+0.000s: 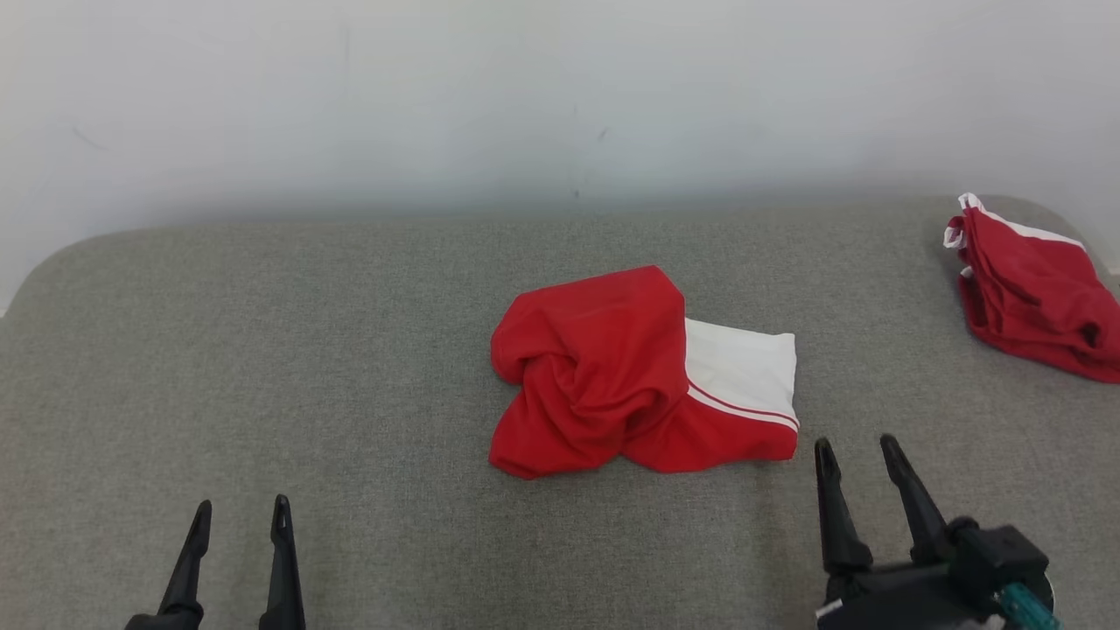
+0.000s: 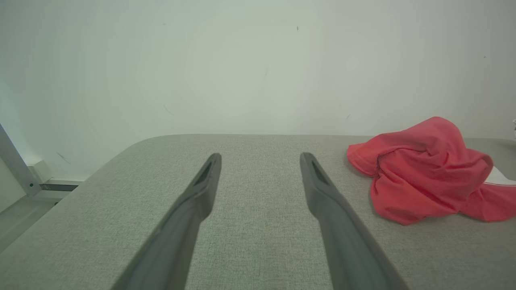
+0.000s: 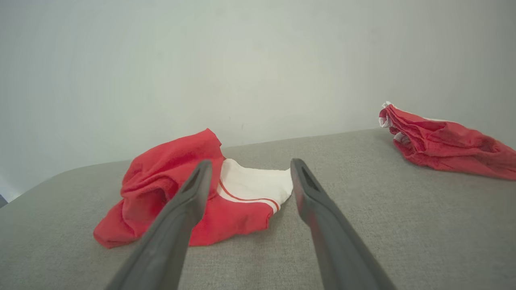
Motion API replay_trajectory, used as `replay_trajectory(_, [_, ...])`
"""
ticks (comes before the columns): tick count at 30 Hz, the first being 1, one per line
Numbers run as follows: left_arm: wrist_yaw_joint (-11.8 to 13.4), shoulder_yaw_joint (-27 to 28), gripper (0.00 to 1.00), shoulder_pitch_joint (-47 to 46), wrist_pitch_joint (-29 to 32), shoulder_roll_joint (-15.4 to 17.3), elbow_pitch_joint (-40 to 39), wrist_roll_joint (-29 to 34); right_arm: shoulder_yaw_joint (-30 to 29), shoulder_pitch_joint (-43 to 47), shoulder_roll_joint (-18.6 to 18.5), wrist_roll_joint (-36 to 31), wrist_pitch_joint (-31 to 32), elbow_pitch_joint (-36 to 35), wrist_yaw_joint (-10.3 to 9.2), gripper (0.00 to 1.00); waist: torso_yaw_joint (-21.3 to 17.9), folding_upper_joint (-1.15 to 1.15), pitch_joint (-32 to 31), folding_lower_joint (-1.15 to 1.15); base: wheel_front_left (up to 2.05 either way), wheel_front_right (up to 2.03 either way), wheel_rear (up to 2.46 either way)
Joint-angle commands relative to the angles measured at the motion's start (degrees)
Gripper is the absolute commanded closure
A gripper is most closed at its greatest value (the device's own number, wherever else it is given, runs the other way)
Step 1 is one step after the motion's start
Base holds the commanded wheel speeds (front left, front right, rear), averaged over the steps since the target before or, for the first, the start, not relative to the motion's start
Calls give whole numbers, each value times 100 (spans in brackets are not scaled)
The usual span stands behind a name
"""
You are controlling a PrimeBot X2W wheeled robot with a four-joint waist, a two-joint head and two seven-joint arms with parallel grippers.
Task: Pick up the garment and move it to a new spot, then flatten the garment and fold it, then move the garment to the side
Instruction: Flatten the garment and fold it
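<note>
1. Head view first: the crumpled red-and-white garment [image 1: 643, 376] lies bunched near the middle of the grey surface [image 1: 262, 367]. Its white panel and stripe lie toward my right, and the red bulk is heaped toward my left.
2. Both tools are empty. The left end effector [image 1: 243, 503] hovers at the near left with its fingers spread, well apart from the cloth. The right end effector [image 1: 856, 442] is spread too and sits just beside the garment's near right corner, not touching it.
3. My read is that the pick-up hasn't begun and this is the approach. The right arm is the natural one to lead.
4. In the right wrist view the fingers frame the white panel's edge. I'd aim there, where the cloth looks flat and thin, and pinch the hem rather than dig into the heap.
5. I'd bring the left arm across to the red heap's near left edge. With two grips the cloth should open out as it rises, and that helps the flattening to come.
6. The fabric looks soft and slippery, so I'd close firmly before lifting, then lift slowly.
7. One caution: a second red garment [image 1: 1032, 293] lies at the far right. I'd carry toward the open left side, away from it.
</note>
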Motion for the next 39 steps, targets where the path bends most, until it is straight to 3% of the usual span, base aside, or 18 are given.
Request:
replay_trajectory(1, [-8,-21,0,-68,-19,-10,-21,57,54,-215,-63,-2,-1,1,-15,0,18,0,67,0,0,0,0])
replay_trajectory(11, [-3,-273,0,-427,-19,-12,-38,30,271,-2075,-680,-65,0,757,-15,0,240,0,601,0,0,0,0])
replay_trajectory(20, [147,-595,0,-723,-19,-12,-38,-101,370,-3410,-1198,-16,18,2271,-15,0,473,0,1103,0,0,0,0])
replay_trajectory(33, [193,-766,0,-1082,-19,-11,55,-159,515,-4258,-1421,195,309,4440,-15,0,644,0,1422,0,0,0,0])
replay_trajectory(39, [223,-788,0,-1090,-19,-12,64,-190,551,-4393,-1383,257,357,5127,-15,0,662,0,1419,0,0,0,0])
